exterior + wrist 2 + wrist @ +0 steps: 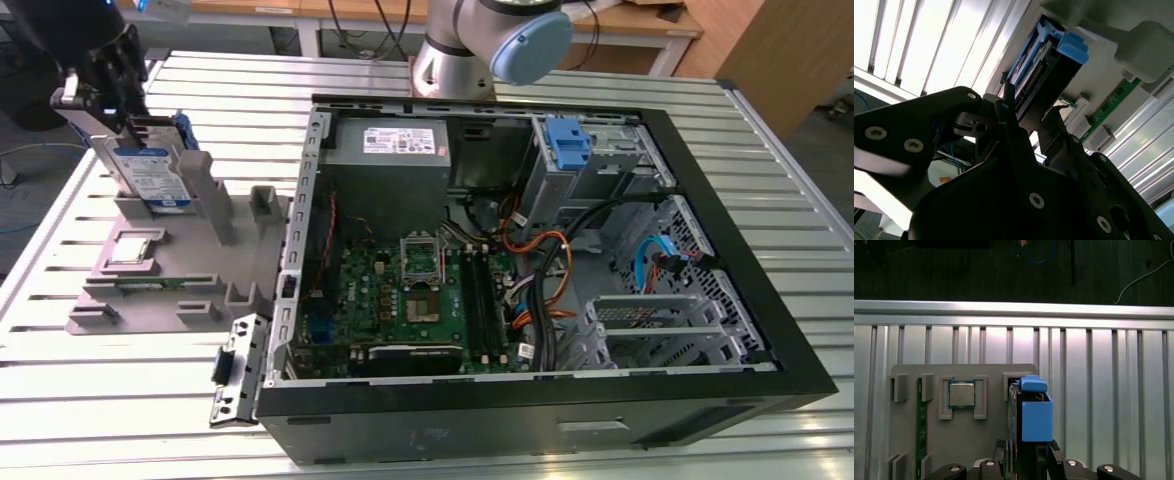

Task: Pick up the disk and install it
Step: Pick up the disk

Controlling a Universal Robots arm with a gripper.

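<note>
Black 2-finger gripper [124,122] at the end of the arm is clenched on the disk [150,172], a flat silver hard drive with a white-and-blue label and blue plastic rails, at the exterior view's left. In both wrist views, 1 finger lies against each broad face of the disk [1035,415], near its upper end, with the gripper [1029,452] straddling it. The disk stands upright on its edge in a slot of the grey plastic fixture tray [174,270], its lower end between the slot posts. The second wrist view shows the gripper [1031,117] closed around the disk [1049,75], with the blue rail tab at the far end. On the same tray, a square silver processor chip [961,394] sits in a recess just beside the disk, and a green memory module [919,430] lies in a slot further along. The tray rests on the slatted aluminium table [80,400], just beside the open black computer case [747,260]. Inside the case, a grey power-supply box [390,160] sits above the green motherboard [400,300], and a bare blue plastic bracket [570,145] stands in the drive cage.
</note>
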